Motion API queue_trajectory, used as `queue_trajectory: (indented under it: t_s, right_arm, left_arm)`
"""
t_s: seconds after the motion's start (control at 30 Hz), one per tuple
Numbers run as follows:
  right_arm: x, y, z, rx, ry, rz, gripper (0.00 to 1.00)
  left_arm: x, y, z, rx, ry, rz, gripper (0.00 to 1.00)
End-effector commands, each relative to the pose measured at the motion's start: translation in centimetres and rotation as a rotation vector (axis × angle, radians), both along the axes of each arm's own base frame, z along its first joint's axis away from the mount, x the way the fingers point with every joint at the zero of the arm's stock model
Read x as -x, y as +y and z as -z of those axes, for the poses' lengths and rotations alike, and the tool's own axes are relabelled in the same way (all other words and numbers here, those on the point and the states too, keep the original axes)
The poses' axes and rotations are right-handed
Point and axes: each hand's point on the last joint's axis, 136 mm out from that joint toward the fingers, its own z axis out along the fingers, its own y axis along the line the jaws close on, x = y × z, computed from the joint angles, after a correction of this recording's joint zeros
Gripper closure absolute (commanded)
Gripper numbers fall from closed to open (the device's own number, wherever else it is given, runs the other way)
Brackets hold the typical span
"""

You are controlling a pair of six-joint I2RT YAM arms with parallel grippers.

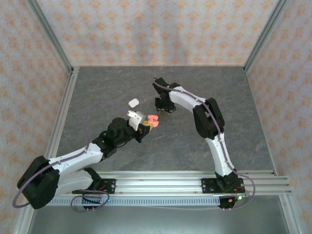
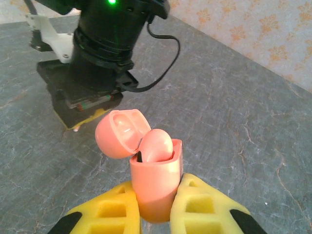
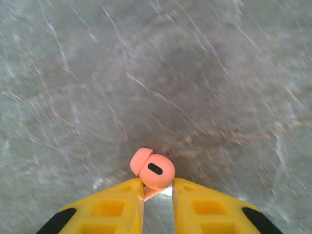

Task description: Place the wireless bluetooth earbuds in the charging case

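A coral-pink charging case point(image 2: 155, 187) stands upright with its lid point(image 2: 118, 134) flipped open, and my left gripper point(image 2: 157, 191) is shut on its lower body. One coral-pink earbud point(image 2: 157, 145) sits in the case's right well. In the top view the case point(image 1: 152, 120) is held mid-table by the left gripper point(image 1: 145, 126). Just beyond it my right gripper point(image 1: 163, 108) points down at the table. Its yellow fingertips point(image 3: 134, 195) pinch a second coral-pink earbud point(image 3: 153, 170) at the table surface, with the right gripper point(image 3: 157, 184) shut on its stem end.
A closed white case point(image 1: 133, 103) lies on the grey table point(image 1: 214, 92) left of the right gripper. The right arm's wrist point(image 2: 97, 58) looms close behind the held case. Patterned walls enclose the table on three sides.
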Motion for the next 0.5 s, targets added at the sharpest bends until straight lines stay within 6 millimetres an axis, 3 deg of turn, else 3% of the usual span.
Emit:
queue_trajectory:
  t_s: [0.0, 0.2, 0.47]
  right_arm:
    - [1.8, -2.8, 0.3, 0.071, 0.038, 0.017, 0.79]
    - [5.6, -4.9, 0.4, 0.079, 0.085, 0.012, 0.8]
    - [13.0, -9.8, 1.5, 0.143, 0.166, 0.006, 0.78]
  left_arm:
    - [-0.3, -0.2, -1.7, 0.011, -0.04, 0.009, 1.0]
    - [-0.4, -0.3, -1.8, 0.02, -0.037, 0.008, 1.0]
    - [-0.6, -1.7, -1.8, 0.092, -0.015, 0.026, 1.0]
